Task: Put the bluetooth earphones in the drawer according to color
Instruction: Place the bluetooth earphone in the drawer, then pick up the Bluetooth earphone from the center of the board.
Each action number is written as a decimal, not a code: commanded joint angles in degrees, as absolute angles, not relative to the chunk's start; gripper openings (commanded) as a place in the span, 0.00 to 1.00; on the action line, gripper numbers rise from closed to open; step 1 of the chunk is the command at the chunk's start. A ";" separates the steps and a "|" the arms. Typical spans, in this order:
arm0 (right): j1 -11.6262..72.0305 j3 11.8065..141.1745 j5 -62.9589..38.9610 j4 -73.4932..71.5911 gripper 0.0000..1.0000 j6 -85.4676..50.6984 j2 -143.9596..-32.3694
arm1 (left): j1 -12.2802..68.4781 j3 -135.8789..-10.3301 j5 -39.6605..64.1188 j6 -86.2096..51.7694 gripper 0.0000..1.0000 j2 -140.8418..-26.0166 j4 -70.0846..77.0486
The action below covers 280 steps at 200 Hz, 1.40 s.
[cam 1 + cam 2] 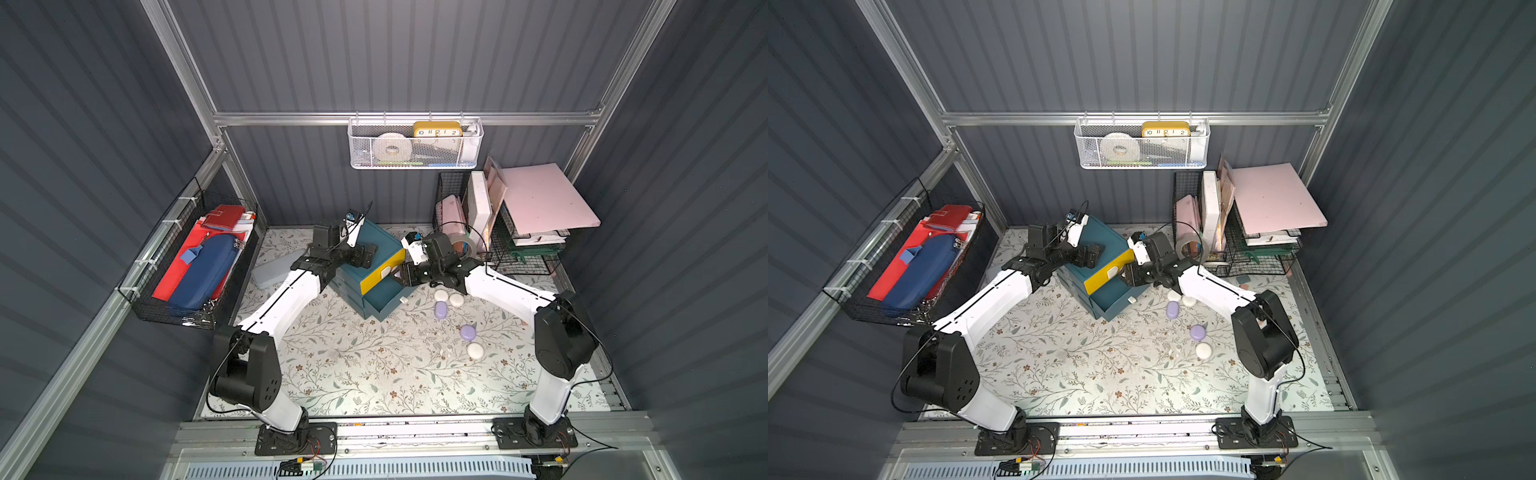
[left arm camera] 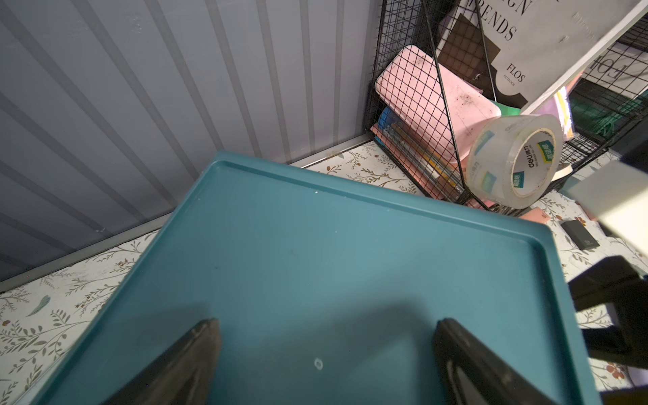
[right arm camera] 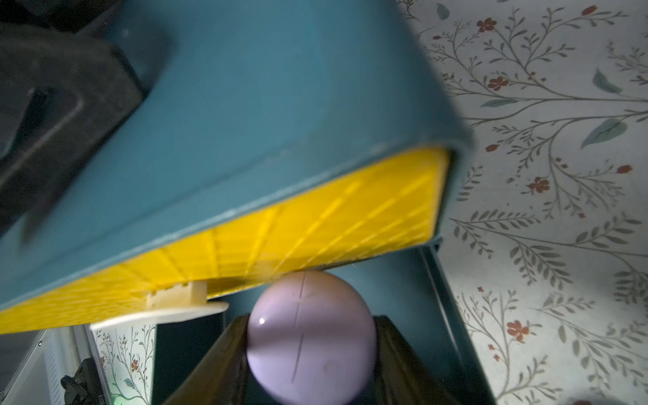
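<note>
The teal drawer cabinet (image 1: pixel 374 245) (image 1: pixel 1105 243) stands mid-table, its top drawer front yellow (image 1: pixel 380 275) (image 3: pixel 315 217) and shut, a lower teal drawer (image 1: pixel 384 306) (image 3: pixel 403 280) pulled out. My right gripper (image 1: pixel 401 276) (image 3: pixel 310 322) is shut on a lilac earphone case (image 3: pixel 310 336), just below the yellow front, over the pulled-out drawer. My left gripper (image 1: pixel 368 255) (image 2: pixel 324 326) is open over the cabinet's top (image 2: pixel 315 245), holding nothing. On the mat lie white cases (image 1: pixel 441 295) (image 1: pixel 456 300) (image 1: pixel 475 351) and lilac cases (image 1: pixel 441 310) (image 1: pixel 468 332).
A pale grey-blue oblong case (image 1: pixel 270 272) lies left of the cabinet. A tape roll (image 1: pixel 465 245) (image 2: pixel 515 161) and black wire racks (image 1: pixel 519 245) with papers fill the back right. A black basket (image 1: pixel 187 266) hangs on the left wall, a white one (image 1: pixel 415 143) at the back.
</note>
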State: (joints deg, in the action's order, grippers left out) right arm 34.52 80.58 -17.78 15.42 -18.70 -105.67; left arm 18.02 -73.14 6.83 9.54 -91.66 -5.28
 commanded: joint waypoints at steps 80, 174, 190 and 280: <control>34.84 78.41 -12.22 14.43 0.75 -17.50 -100.70 | 18.54 -71.36 6.59 9.49 0.99 -93.78 -15.73; 31.12 73.50 3.51 35.27 0.82 -16.72 -88.37 | 18.54 -71.40 6.43 9.56 0.99 -93.52 -15.82; 30.06 72.52 4.27 39.42 0.83 -17.48 -87.55 | 18.54 -71.45 6.45 9.49 0.99 -93.59 -15.87; 24.80 61.41 2.74 45.85 0.88 -23.46 -86.80 | 18.54 -71.46 6.42 9.32 0.99 -93.87 -15.90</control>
